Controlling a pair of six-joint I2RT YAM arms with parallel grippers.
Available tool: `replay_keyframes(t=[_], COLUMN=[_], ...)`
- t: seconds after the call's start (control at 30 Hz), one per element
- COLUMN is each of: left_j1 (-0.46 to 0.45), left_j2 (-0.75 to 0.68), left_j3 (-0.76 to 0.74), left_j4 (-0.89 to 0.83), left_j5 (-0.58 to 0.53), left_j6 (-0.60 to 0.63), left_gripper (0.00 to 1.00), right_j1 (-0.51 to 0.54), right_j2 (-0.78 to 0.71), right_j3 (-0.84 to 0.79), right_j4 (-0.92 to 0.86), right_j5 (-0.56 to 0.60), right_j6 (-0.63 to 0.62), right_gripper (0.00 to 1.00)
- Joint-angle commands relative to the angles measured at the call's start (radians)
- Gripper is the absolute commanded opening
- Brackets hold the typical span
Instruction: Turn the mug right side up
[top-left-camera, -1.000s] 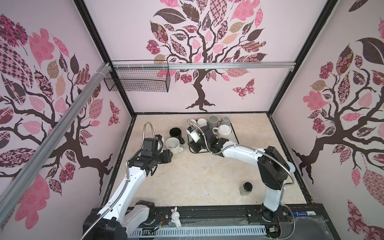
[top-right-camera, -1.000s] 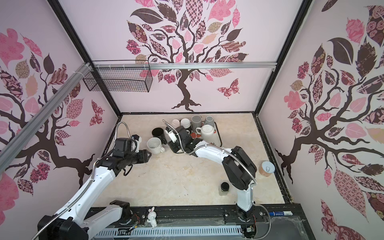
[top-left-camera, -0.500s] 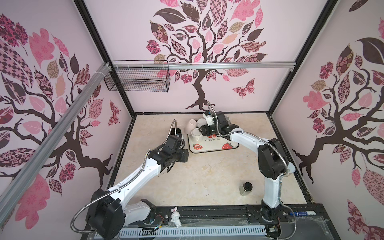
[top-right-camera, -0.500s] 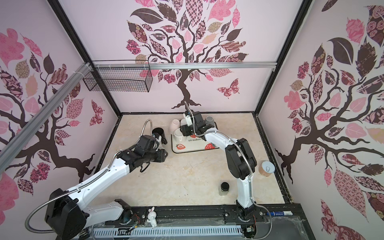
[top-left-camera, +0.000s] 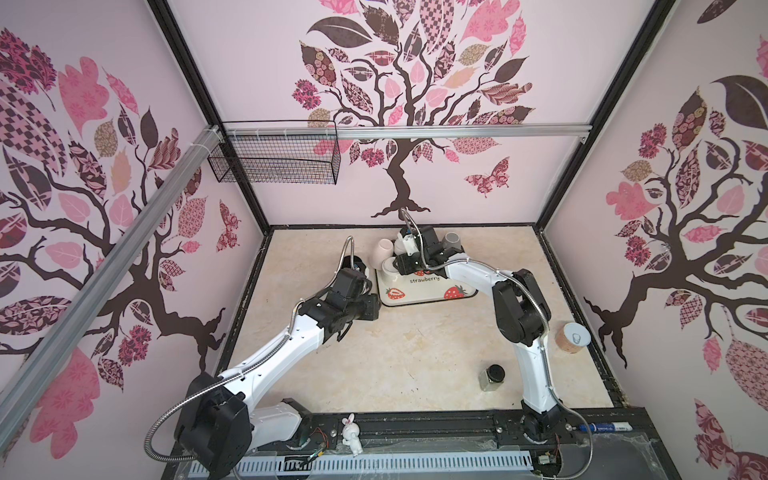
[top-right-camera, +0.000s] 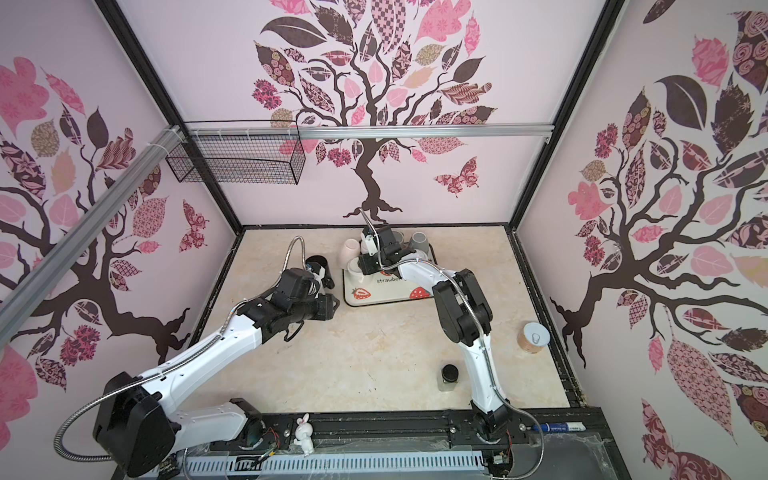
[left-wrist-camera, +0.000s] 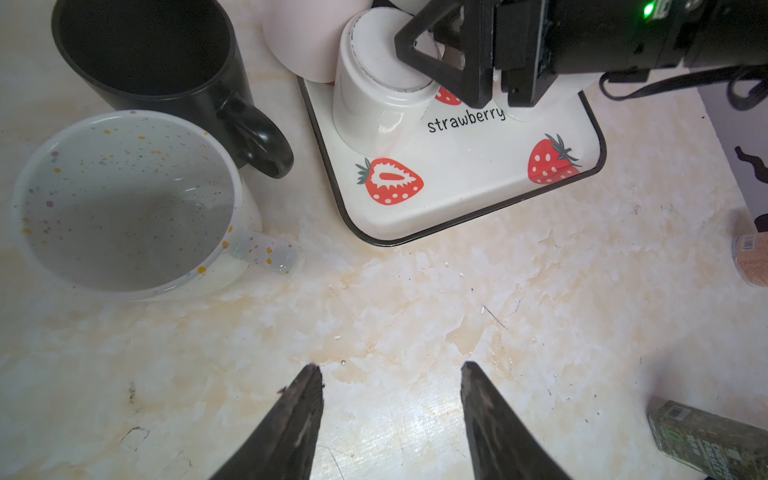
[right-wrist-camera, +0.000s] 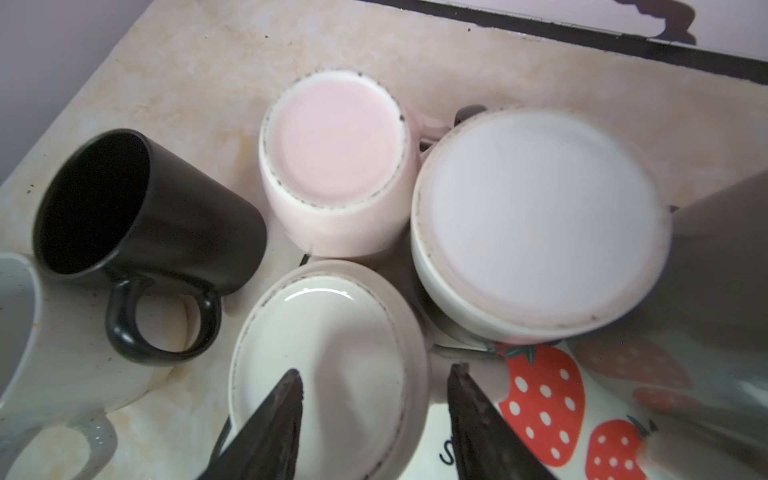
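We see a white mug (right-wrist-camera: 328, 365) standing upside down, base up, on the left corner of a strawberry tray (left-wrist-camera: 457, 195) nearest the robot. The tray is white with a black rim, printed with red strawberries and the word "strawberry". The right gripper (right-wrist-camera: 374, 374) hangs just above this mug with its jaws parted to a middling width. In the right wrist view one dark finger lies over the mug's base and the other past its edge, over the tray. We cannot tell whether either finger touches the mug, and nothing is clamped between them.

Just behind the white mug a pink mug (right-wrist-camera: 332, 158) also stands base up, at the tray's far left corner. Beside that is a larger white mug (right-wrist-camera: 540, 216), upside down as well. In both top views a grey mug (top-left-camera: 452, 240) shows at the far right of the tray, behind the right arm's wrist.

Off the tray, to its left on the marbled tabletop (left-wrist-camera: 415, 316), a black mug (left-wrist-camera: 145, 54) stands upright with its mouth open. Just beside it is a speckled mug (left-wrist-camera: 124, 199), also upright.

The left gripper (left-wrist-camera: 390, 372) hovers over bare tabletop near the tray's closest corner — jaws apart, holding nothing.

Well apart from all this, near the right arm's base, stand a small jar (top-left-camera: 492, 376) with a black lid and a peach-coloured can (top-left-camera: 572, 337) by the right wall.
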Motion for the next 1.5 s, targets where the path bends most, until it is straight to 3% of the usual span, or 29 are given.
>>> replay_keyframes(t=[0.0,0.17,0.4,0.57,0.7,0.83,1.23,1.47], left_j1=[-0.001,-0.002,0.000,0.000,0.001,0.001,0.000,-0.004], left_j2=[0.032,0.075,0.122,0.173,0.214,0.253,0.353,0.370], left_j3=[0.005,0.047,0.115,0.197,0.262,0.306,0.333,0.244], left_j4=[0.051,0.040,0.050,0.027,0.009,0.005,0.029,0.146], left_j5=[-0.013,-0.010,-0.020,-0.036,-0.028,-0.006,0.104,0.189], left_j6=[-0.020,-0.022,-0.021,-0.005,0.002,0.001,0.001,-0.050], left_gripper=[0.56,0.56,0.56,0.56,0.57,0.56,0.56,0.55], right_j1=[0.003,0.001,0.001,0.002,0.002,-0.002,-0.102,-0.121], right_j2=[0.009,-0.069,-0.142,-0.227,-0.285,-0.303,-0.197,-0.099], right_j3=[-0.010,-0.094,-0.174,-0.252,-0.243,-0.213,-0.183,-0.130], right_j4=[-0.035,-0.015,-0.044,-0.037,-0.050,-0.080,-0.004,-0.001], right_j5=[0.005,0.006,-0.019,-0.083,-0.114,-0.115,-0.158,-0.162], right_j6=[-0.040,-0.061,-0.059,-0.003,0.035,0.029,0.048,0.027], right_gripper=[0.54,0.41,0.34,0.36,0.46,0.48,0.48,0.47])
